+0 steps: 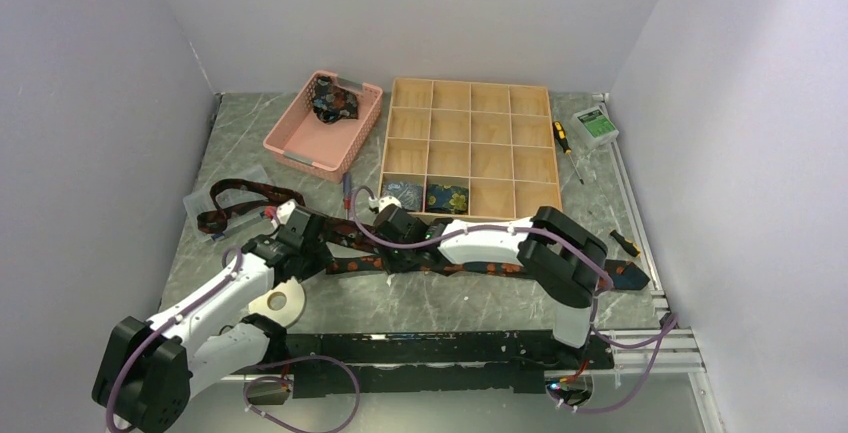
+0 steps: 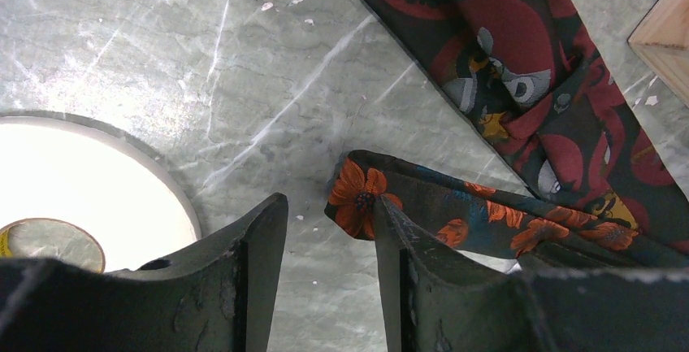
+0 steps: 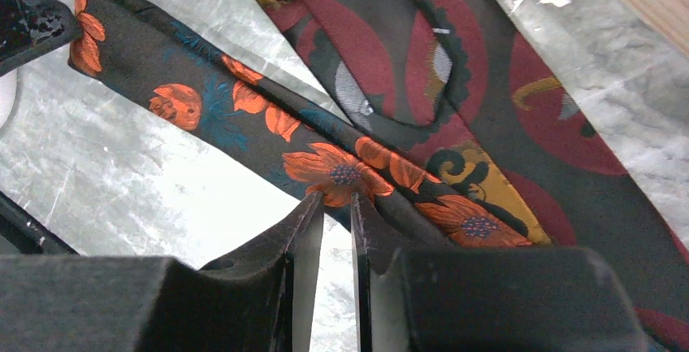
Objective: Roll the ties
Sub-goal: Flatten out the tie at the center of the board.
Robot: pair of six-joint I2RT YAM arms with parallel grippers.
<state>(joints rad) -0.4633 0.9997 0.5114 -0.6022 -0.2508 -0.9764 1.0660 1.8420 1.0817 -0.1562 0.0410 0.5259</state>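
Two ties in reach: the orange-flowered tie (image 3: 244, 116) lies stretched across the table in front of both arms. The maroon tie (image 2: 520, 43) is bunched just beyond it, touching it.
Left gripper (image 2: 331, 202): fingers apart, with the flowered tie's end at the mouth of the gap, against one finger and not yet pinched.
Right gripper (image 3: 335, 197): fingers nearly together at the tie's near edge, farther along. I cannot tell whether any cloth is caught.
Risk, loose start: closing on only a corner would likely let the first turn slip out.
Risk, wrong cloth: the touching maroon tie could be dragged into the roll.
Risk, tape ring (image 2: 81, 189): it sits just beside the left gripper, and a sideways move could knock it.
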